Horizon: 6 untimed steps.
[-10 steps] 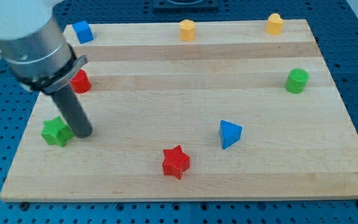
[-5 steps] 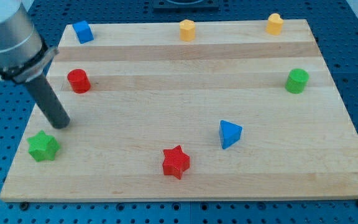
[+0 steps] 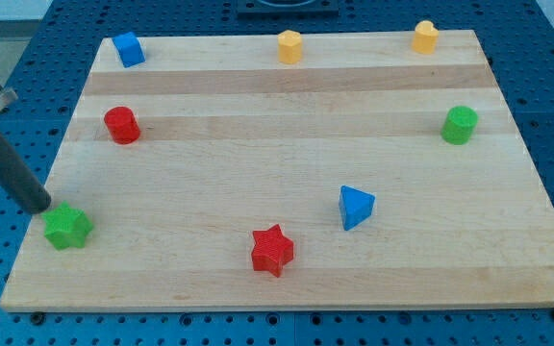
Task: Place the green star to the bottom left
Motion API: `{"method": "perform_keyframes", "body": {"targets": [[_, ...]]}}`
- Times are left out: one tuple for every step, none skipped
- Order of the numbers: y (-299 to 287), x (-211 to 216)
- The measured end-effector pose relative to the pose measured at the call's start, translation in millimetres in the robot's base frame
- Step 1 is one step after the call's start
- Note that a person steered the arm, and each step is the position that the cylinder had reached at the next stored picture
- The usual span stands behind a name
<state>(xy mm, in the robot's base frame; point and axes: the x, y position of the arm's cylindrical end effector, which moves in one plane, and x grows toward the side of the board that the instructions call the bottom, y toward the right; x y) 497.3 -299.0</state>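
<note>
Well, the green star (image 3: 67, 228) sits near the wooden board's (image 3: 287, 279) left edge, toward the view's bottom, and my tip (image 3: 40, 205) rests just beside its upper-left point, possibly touching. No hand here to open or close, only a bare rod. That star looks light and rigid, likely to slide easily and spin if nudged on one point; I'd push it flat against a notch from above, steering it down toward the corner
</note>
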Motion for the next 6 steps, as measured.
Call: {"method": "perform_keyframes", "body": {"targets": [[3,-18],[26,-9],[42,18],[44,28],[44,28],[44,19]]}}
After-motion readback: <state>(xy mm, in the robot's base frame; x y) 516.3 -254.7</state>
